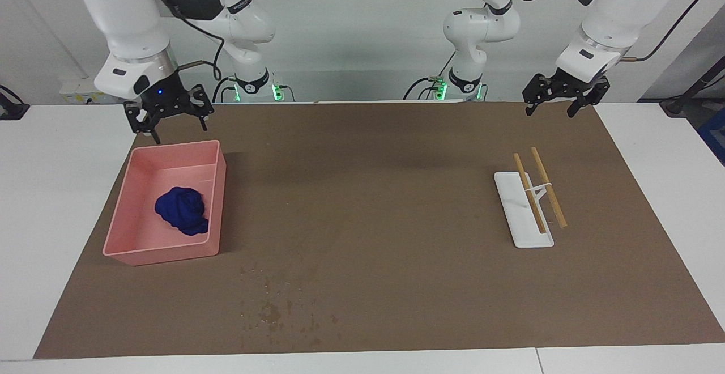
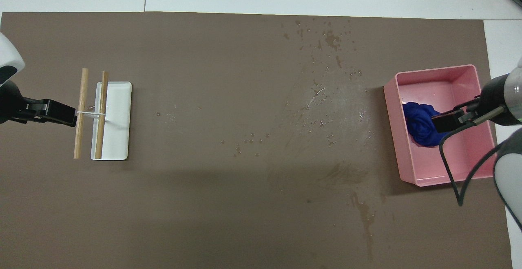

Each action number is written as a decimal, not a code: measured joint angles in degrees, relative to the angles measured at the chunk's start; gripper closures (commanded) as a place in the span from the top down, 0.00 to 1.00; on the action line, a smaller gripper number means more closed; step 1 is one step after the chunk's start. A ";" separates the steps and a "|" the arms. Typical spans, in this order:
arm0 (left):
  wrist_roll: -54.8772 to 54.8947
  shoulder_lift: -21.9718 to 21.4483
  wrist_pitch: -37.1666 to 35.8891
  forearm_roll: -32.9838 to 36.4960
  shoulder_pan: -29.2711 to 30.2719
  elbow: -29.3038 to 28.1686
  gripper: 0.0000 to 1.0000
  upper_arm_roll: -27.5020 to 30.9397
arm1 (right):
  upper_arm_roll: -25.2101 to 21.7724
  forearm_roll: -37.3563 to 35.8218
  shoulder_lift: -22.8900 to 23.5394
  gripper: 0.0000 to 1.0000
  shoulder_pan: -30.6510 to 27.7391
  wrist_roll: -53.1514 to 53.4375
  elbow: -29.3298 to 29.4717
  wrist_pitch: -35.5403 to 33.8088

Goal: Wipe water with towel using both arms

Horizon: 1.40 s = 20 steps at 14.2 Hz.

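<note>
We find towel (image 1: 182, 211) bunched in pink bin (image 1: 170, 251), just released. Right gripper (image 1: 169, 118) raised over bin's robot-side rim, jaws spread, empty. Left gripper (image 1: 558, 97) waits above mat (image 1: 374, 192), open, empty.

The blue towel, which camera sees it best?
The facing view: the towel lies whole and uncovered in the pink bin. In the overhead view the raised right gripper hides part of the towel.
</note>
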 measured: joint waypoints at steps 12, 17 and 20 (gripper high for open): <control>0.00 0.00 0.00 0.00 0.00 0.00 1.00 0.00 | 0.05 4.05 -0.12 1.00 0.59 19.61 4.24 -7.03; 0.00 0.00 0.00 0.00 0.00 0.00 1.00 0.00 | -1.45 4.05 0.94 1.00 3.11 20.54 3.76 -5.50; 0.00 0.00 0.00 0.00 0.00 0.00 1.00 0.00 | -5.09 4.04 1.77 1.00 6.42 20.55 3.67 -4.20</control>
